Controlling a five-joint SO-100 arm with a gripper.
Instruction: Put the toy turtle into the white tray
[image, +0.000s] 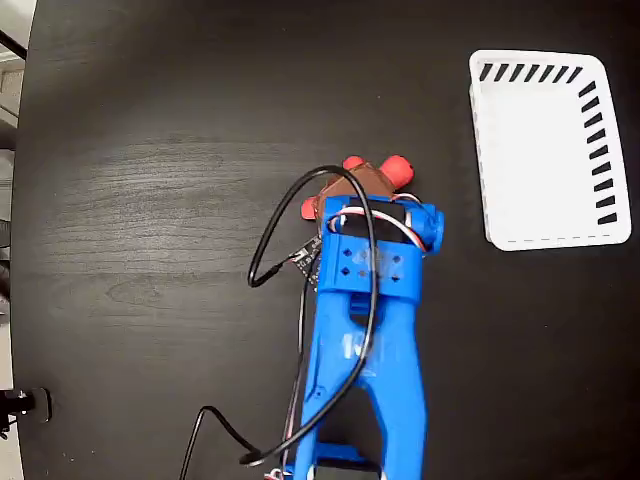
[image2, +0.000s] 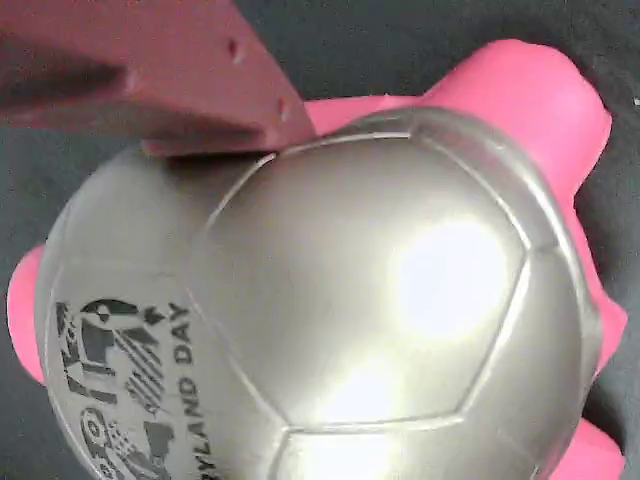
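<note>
Tool (image: 362, 190) down over toy turtle (image: 385, 172) near desk (image: 150, 200) centre; one brown finger (image2: 150, 80) touching shell top, grip state not discernible. Shell silver-grey in wrist view, dark printed mark. White tray (image: 545, 150) well apart, at desk's upper right corner.

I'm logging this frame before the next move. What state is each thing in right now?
toy turtle: upright on the black table, shell up, outside the tray, mostly hidden under the arm in the fixed view.
white tray: empty, at the table's upper right in the fixed view, apart from the turtle.
tool: lowered right over the turtle, one finger at the shell's edge; open or shut cannot be told.
</note>
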